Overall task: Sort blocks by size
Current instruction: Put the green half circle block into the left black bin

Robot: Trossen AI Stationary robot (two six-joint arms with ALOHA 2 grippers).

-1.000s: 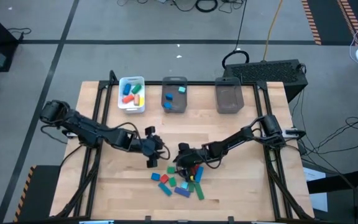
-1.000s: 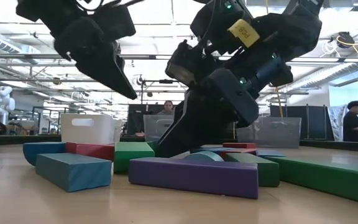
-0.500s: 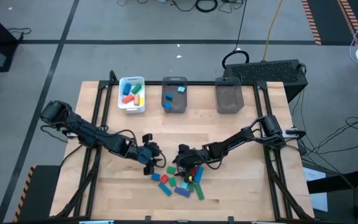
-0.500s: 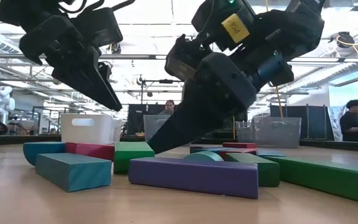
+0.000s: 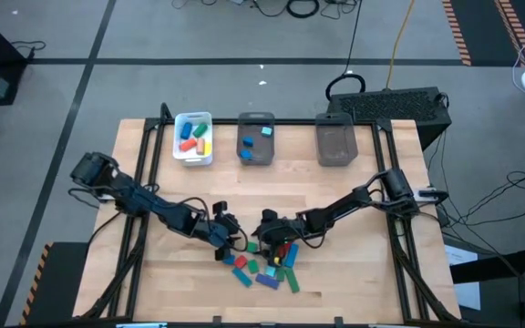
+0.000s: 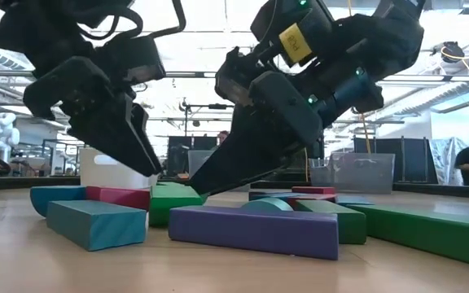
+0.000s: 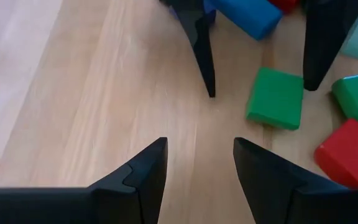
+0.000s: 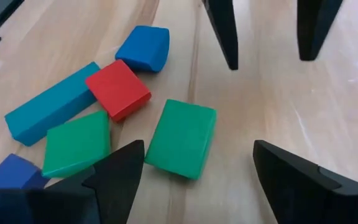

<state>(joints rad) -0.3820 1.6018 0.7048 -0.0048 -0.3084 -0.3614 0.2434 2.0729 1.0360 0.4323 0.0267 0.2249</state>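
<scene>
Several blocks (image 5: 264,266) lie in a loose heap on the table's near middle: a purple bar (image 6: 255,229), a teal block (image 6: 96,221), and red, blue and green ones. A flat green block (image 8: 180,138) lies on the wood at the heap's far edge; it also shows in the left wrist view (image 7: 276,98). My right gripper (image 8: 197,152) is open just above it, with the fingers standing on either side of its end. My left gripper (image 7: 197,146) is open over bare wood just left of that block, facing the right gripper. Both are low over the table.
At the table's far edge stand a white tray (image 5: 193,153) with several blocks, a grey bin (image 5: 256,155) with blue and teal blocks, and a second grey bin (image 5: 337,146). Bare wood lies to the left and right of the heap. People show in the room behind.
My left gripper has gone down and toward the table's near edge, closing in on the heap and the right gripper. It has stayed open. The blocks have not moved.
</scene>
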